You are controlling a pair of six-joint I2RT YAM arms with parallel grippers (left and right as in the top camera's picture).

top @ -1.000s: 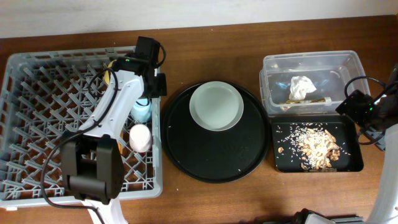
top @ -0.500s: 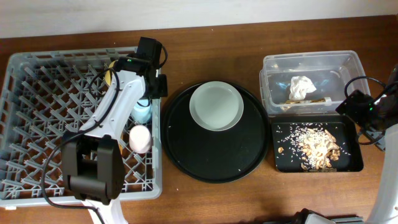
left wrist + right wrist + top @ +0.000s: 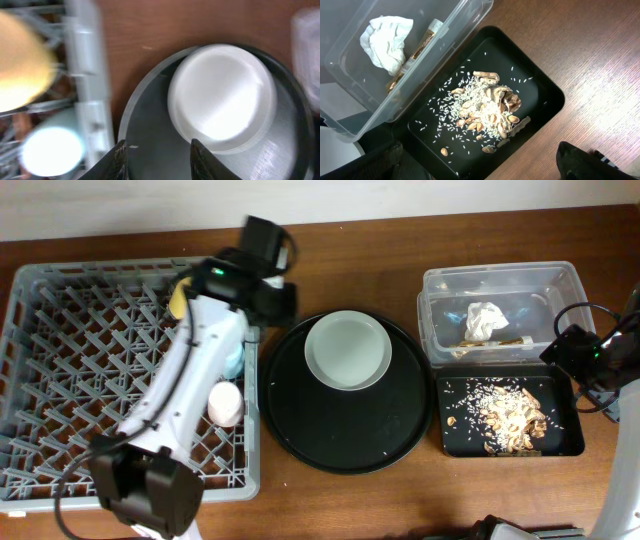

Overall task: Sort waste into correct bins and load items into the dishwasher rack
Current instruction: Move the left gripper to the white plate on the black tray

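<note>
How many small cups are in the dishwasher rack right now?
2. The pink cup stands by the dishwasher rack's right wall. The light-blue cup sits beside it along that wall, largely covered overhead by the left arm. That arm may hide others.

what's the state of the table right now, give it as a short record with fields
loaded: yellow bowl, light-blue cup and pink cup in the dishwasher rack
not loaded: plate, on the round black tray
waste: tissue in the clear tub; food scraps in the black tray
left gripper: open, empty, over the round black tray
right gripper: open, empty, over the black tray
</note>
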